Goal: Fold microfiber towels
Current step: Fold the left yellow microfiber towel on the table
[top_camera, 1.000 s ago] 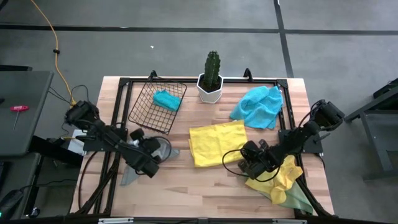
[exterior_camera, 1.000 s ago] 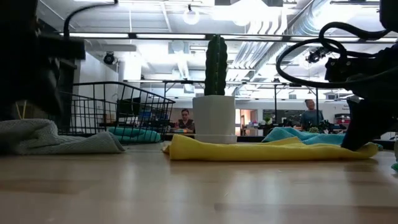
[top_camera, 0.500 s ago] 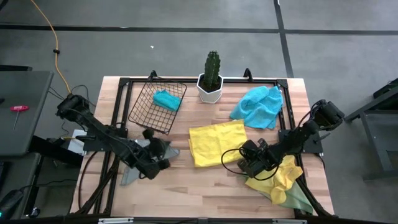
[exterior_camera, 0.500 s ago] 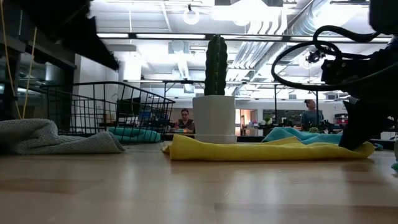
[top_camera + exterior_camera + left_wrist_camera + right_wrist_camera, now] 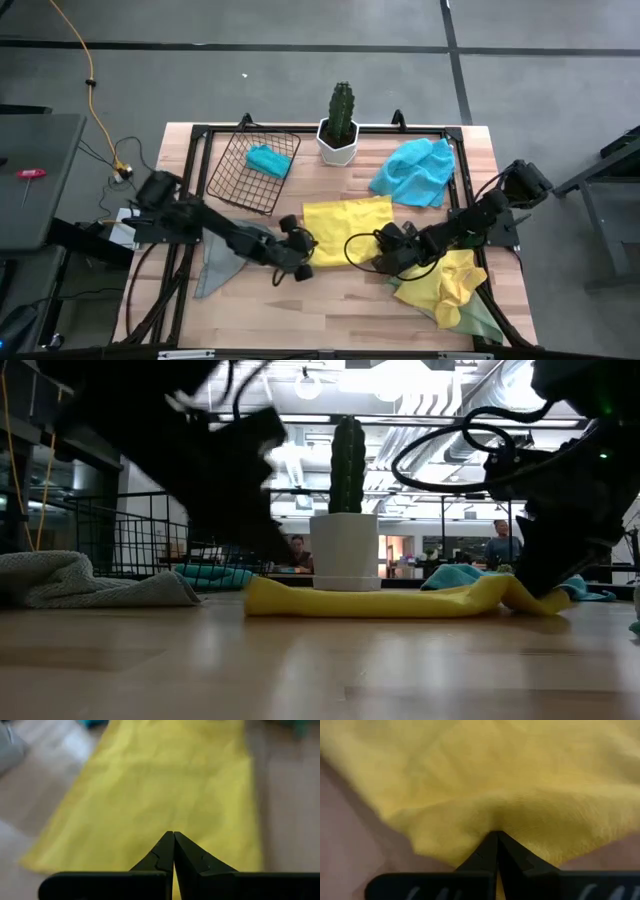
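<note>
Light wooden desk [image 5: 330,300] with a black frame, grey floor around; open office behind in the low view, two people far back. Nearest edge: crumpled yellow towel [image 5: 450,283] over a pale green towel [image 5: 484,322] at the right corner, grey towel [image 5: 212,268] on the left. Mid-desk: flat yellow towel [image 5: 340,228]. Left gripper [image 5: 303,268] at its near-left corner, fingers [image 5: 165,855] closed, nothing visibly held. Right gripper [image 5: 378,262] at its near-right corner, fingers [image 5: 487,851] pinching the lifted cloth. Far: blue towel [image 5: 415,172], potted cactus [image 5: 340,125], wire basket [image 5: 252,172] holding one folded turquoise towel [image 5: 268,161]. Towels: six.
</note>
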